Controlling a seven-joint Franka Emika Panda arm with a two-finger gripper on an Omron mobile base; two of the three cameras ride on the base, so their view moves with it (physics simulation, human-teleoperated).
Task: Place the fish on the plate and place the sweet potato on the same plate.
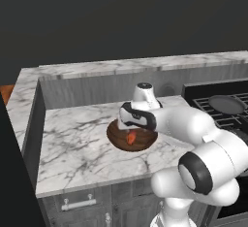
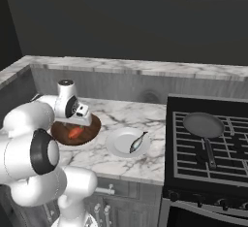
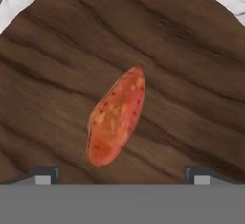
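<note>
**Reaching for the sweet potato in the wooden bowl**

Hovering right above the dark wooden bowl (image 2: 75,130), the gripper (image 3: 119,174) points straight down with its jaws spread wide and nothing between them. The sweet potato (image 3: 116,117) lies in the bottom of the bowl, directly under the hand, touching neither fingertip. In the hand view it runs on a slant, one narrow end toward the upper right and the fatter end toward the lower left, so it does not sit square to the line between the fingertips (image 3: 44,174).

The fish (image 2: 137,142) already lies on the white plate (image 2: 120,142), which sits on the marble counter (image 1: 72,134) just beside the bowl, on the stove side. Half the job looks done; the sweet potato is what remains.

To do this pick well, I would turn the wrist so the jaws close across the short width of the sweet potato, not along its length. Centre over the thick middle, where the sides are closest to parallel, because the tapered ends could squirt out. Go down far enough to grip below the widest part without pressing the fingertips into the wood. Lift straight up past the rim before moving toward the plate, then set it down beside the fish.
</note>
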